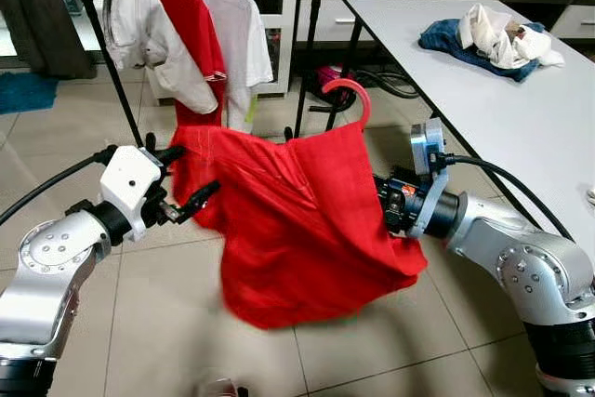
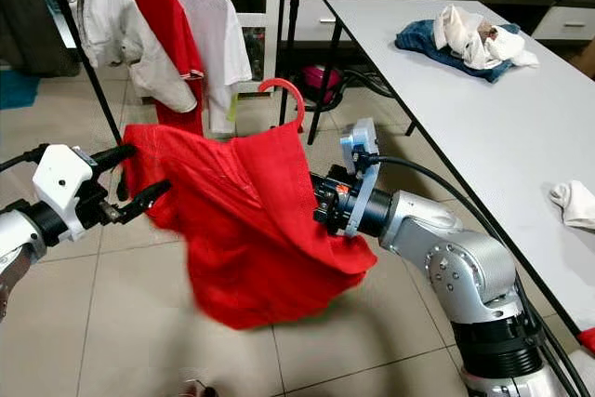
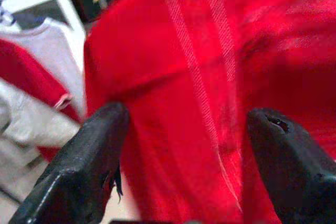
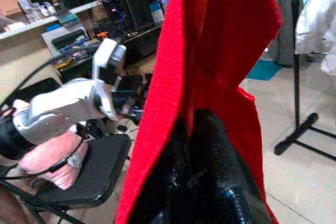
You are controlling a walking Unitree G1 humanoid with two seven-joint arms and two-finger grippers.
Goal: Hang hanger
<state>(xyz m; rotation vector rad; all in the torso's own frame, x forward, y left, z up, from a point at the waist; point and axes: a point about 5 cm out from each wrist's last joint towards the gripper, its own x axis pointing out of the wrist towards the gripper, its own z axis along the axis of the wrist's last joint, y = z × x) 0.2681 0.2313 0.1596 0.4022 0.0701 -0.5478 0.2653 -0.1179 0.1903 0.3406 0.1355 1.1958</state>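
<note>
Right hand [image 4: 202,182] clamped on red garment [image 4: 210,51]; left hand [image 4: 128,98] beyond

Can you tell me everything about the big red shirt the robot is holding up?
The red shirt looks like soft cloth, with faint lighter stripes showing in the left wrist view. It sits on a red hanger whose hook pokes up from the top. It droops above the tiled floor, crumpled at the bottom. The right gripper is pinched on its edge; the left gripper is open beside the other shoulder. It is in front of a rack of hung clothes.
</note>
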